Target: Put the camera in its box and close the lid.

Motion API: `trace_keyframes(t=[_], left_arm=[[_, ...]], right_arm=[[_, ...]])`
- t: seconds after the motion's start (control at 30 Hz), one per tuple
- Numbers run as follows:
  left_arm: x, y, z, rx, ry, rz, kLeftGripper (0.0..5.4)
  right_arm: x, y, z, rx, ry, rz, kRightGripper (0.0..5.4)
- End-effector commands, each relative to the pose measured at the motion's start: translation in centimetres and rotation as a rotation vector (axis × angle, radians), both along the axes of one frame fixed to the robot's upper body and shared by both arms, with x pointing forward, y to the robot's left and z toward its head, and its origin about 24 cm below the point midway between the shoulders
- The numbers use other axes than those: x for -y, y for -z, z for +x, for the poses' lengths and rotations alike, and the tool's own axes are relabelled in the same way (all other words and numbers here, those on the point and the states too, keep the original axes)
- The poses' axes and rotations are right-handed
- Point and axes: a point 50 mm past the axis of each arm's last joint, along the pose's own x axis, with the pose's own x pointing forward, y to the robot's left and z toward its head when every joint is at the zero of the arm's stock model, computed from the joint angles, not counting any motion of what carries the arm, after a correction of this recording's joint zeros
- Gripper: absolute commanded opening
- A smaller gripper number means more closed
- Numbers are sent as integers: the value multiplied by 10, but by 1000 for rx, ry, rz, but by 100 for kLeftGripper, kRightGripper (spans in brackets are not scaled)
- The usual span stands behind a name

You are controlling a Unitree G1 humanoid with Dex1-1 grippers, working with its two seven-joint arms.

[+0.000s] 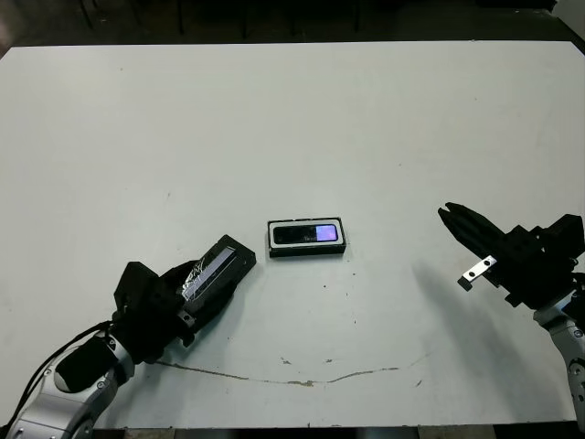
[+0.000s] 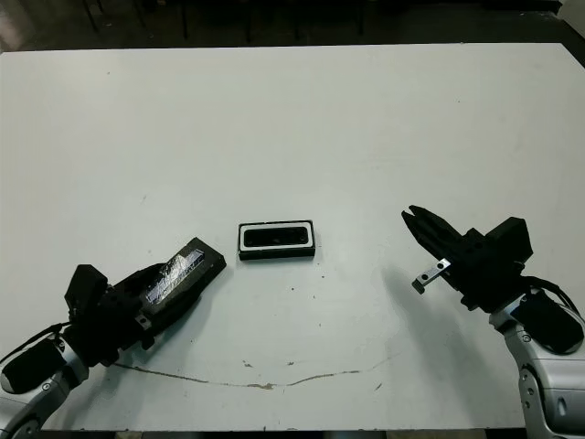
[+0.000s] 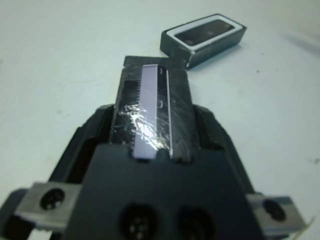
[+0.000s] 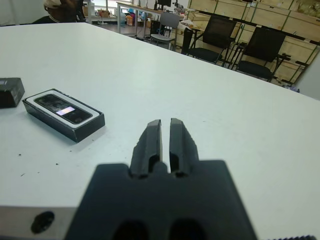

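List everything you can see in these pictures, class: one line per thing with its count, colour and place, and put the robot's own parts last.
Table: one, white, under everything.
Box: one, black walls with white lining, near the table's middle, lid off.
Camera: one, dark with a bluish-purple patch, lying inside the box.
Lid: one, black with a pale strip, held left of the box.
Chairs: several, dark, beyond the table.
Left gripper: one, black, shut on the lid.
Right gripper: one, black, shut, holding nothing, right of the box.
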Motion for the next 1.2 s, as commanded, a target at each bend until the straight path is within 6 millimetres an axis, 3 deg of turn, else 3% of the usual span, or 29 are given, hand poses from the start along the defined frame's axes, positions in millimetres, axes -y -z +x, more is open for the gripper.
trace_keyframes(t=[0.03, 0.3, 0.6, 0.87, 1.2], left_arm=[[-9, -10, 9, 57, -10, 22, 281], [-21, -44, 38, 207, -2, 76, 281], [-24, -64, 88, 139, 383, -19, 281], [-11, -58, 125, 22, 619, -42, 281], [6, -36, 134, -55, 680, -154, 281]], right_arm=[[0, 6, 0, -20, -19, 10, 0], [-2, 6, 0, -12, -23, -14, 0], [-3, 6, 1, -20, -35, -6, 0], [-3, 6, 1, -3, -41, -15, 0], [3, 6, 2, -4, -33, 3, 0]])
